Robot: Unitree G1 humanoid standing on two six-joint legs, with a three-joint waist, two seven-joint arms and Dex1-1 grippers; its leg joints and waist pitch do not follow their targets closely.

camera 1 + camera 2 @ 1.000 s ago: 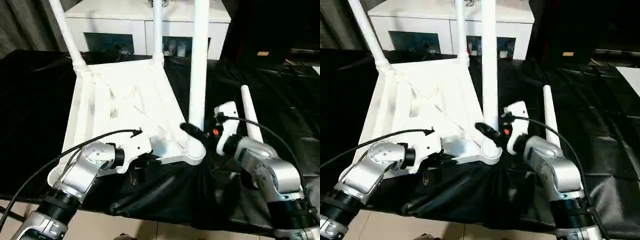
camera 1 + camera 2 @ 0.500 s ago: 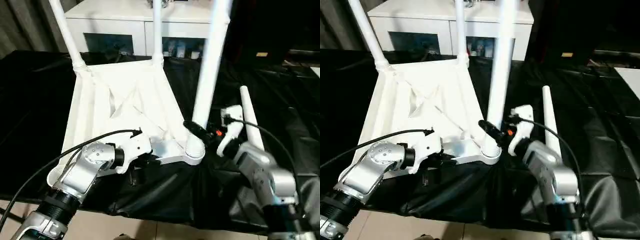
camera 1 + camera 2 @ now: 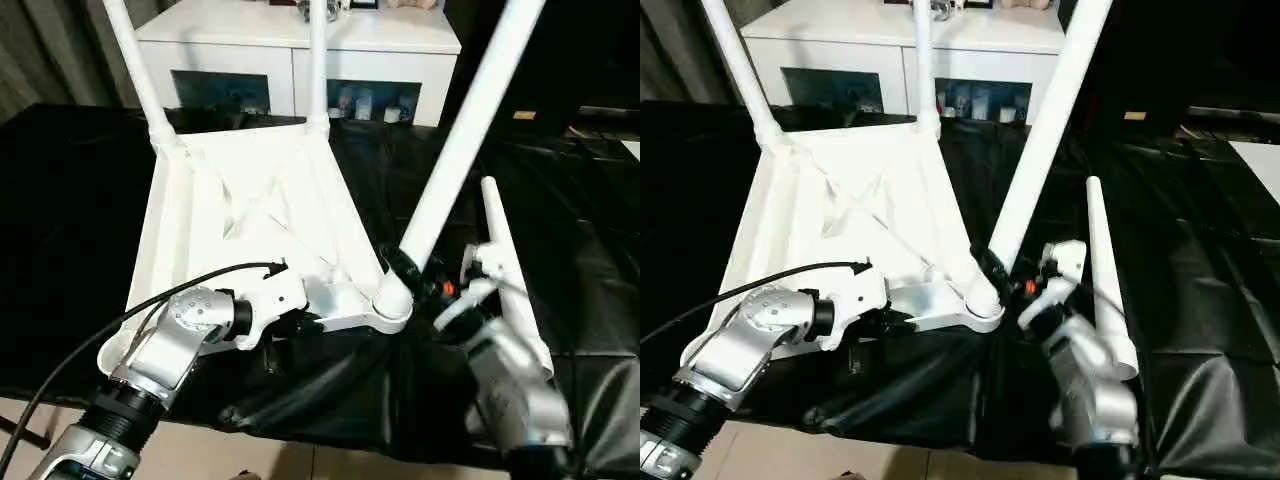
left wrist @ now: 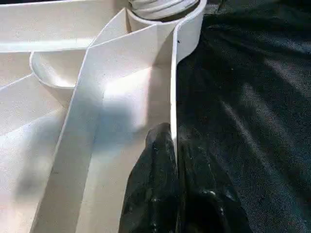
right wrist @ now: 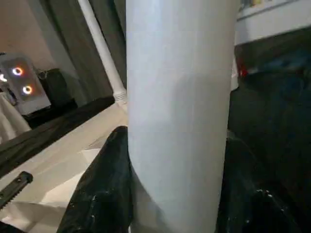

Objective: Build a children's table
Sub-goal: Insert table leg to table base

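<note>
The white tabletop [image 3: 250, 210] lies upside down on the black cloth, ribbed underside up. Two white legs [image 3: 140, 80] [image 3: 318, 70] stand in its far corner sockets. A third leg [image 3: 460, 140] sits in the near right socket [image 3: 390, 305] and leans steeply to the right. My right gripper [image 3: 410, 275] is shut on this leg just above the socket, its black fingers [image 5: 112, 170] on either side of the tube. My left gripper [image 4: 175, 145] is shut on the tabletop's thin near rim [image 4: 174, 87]. A fourth leg [image 3: 505, 260] lies loose on the cloth at the right.
A white cabinet [image 3: 300, 40] with glass-fronted shelves stands behind the work. The black cloth [image 3: 60, 200] hangs over the near edge, with pale floor [image 3: 300, 465] below. A black cable [image 3: 150, 300] runs along my left forearm.
The leg in the near right socket has tipped from upright to leaning far right, and my right gripper has turned with it. The left gripper has kept its hold on the rim.
</note>
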